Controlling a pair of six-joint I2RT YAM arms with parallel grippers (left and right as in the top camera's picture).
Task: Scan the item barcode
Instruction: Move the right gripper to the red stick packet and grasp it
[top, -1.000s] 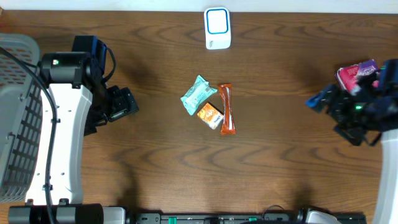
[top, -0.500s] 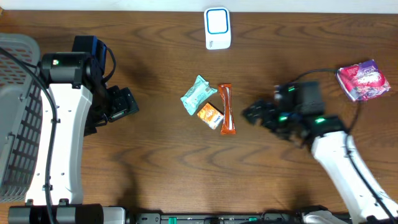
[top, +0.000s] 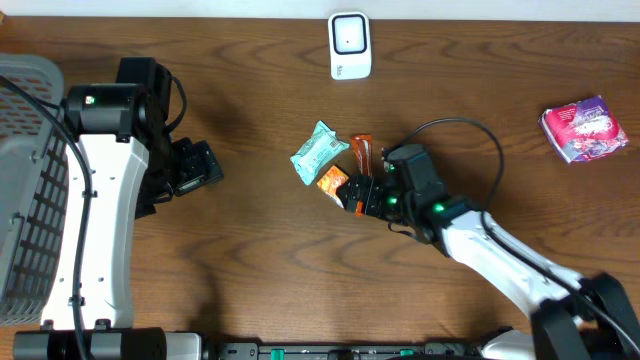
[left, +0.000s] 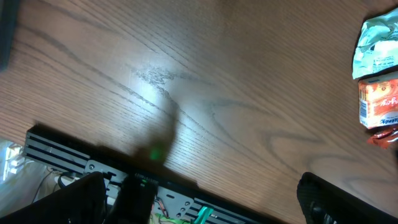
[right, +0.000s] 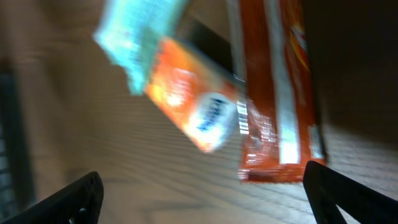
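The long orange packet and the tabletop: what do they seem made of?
The long orange packet looks like glossy plastic film: its surface shines and crinkles. The tabletop looks like dark wood or wood-look laminate, with grain and glare; which, I cannot tell.

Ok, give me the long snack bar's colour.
The long snack bar is orange-red with a pale stripe, clearest in the right wrist view.

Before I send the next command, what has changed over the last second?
The right arm swept in from the table's right edge to the centre; its right hand, open and holding nothing, is now over the orange bar, beside the small orange packet. Nothing was taken hold of or let go. The left hand, teal packet, pink packet, scanner and basket stayed as they were.
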